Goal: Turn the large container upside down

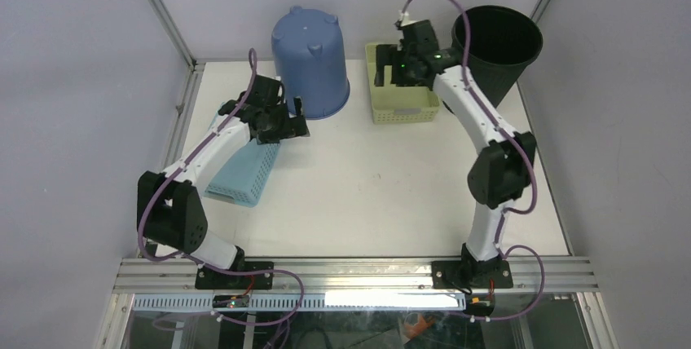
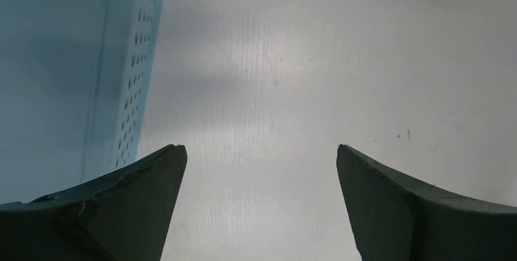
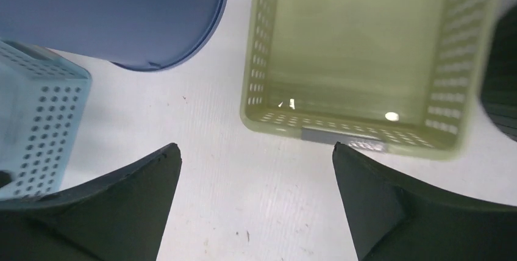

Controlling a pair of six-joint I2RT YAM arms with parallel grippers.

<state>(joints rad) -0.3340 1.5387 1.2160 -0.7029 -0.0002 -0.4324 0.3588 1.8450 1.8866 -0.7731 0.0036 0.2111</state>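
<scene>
A large blue bucket [image 1: 310, 64] stands upside down at the back, its base with small feet on top; its rim also shows in the right wrist view [image 3: 116, 11]. A large black pot [image 1: 497, 43] stands upright at the back right, mouth up; its edge shows in the right wrist view [image 3: 503, 78]. My left gripper [image 1: 295, 121] is open and empty, just in front of the blue bucket; in its own view [image 2: 261, 151] only bare table lies between the fingers. My right gripper [image 1: 391, 80] is open and empty above the yellow-green basket, left of the black pot; it also shows in its own view [image 3: 256, 148].
A yellow-green perforated basket [image 1: 401, 96] sits upright between bucket and pot, seen empty in the right wrist view [image 3: 360, 47]. A light-blue perforated basket [image 1: 244, 170] lies upside down under my left arm, and shows in both wrist views [image 2: 61, 60] [image 3: 36, 121]. Frame posts stand behind.
</scene>
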